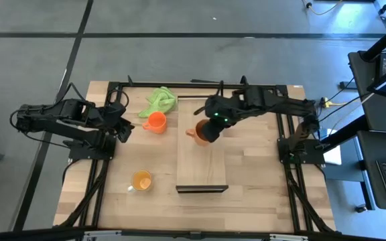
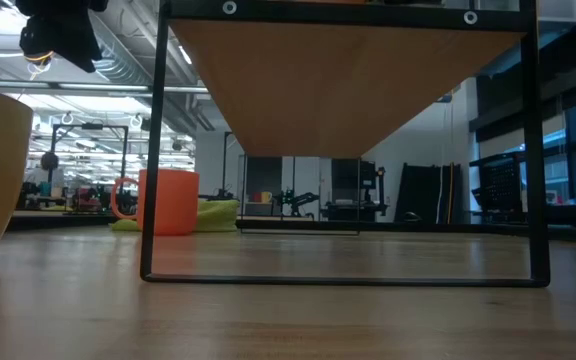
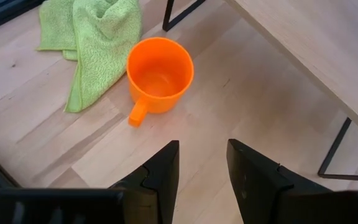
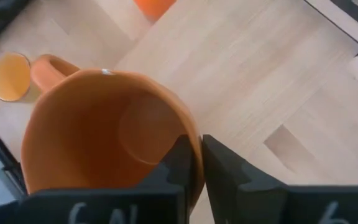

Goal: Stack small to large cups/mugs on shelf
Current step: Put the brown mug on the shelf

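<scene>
Mugs are the business here, and the biggest thing under them is the desk (image 1: 260, 194), with the shelf (image 1: 202, 157) standing along its middle as a raised light-wood board on dark end rails. Above the shelf's middle hangs the right gripper (image 1: 210, 128), pinching the rim of the brownish-orange mug (image 1: 200, 133): in the right wrist view one finger sits inside the wall and one outside, pressed together on it, handle pointing away. Whether that mug is already resting on the board or a little above it is hard to tell from overhead. Just beyond this gripper, off the shelf toward the left arm, the red-orange mug (image 1: 155, 122) stands upright on the desk beside the lime-green cloth (image 1: 159, 101). The left gripper (image 3: 201, 168) waits near it, fingers spread and empty, the mug straight ahead of them. The yellow-orange mug (image 1: 141, 181) sits well apart from both grippers, near the desk's front. The risk, as I judge it, is the thin rim pinch: a release while tilted or overhanging could tip the mug off onto the desk.
</scene>
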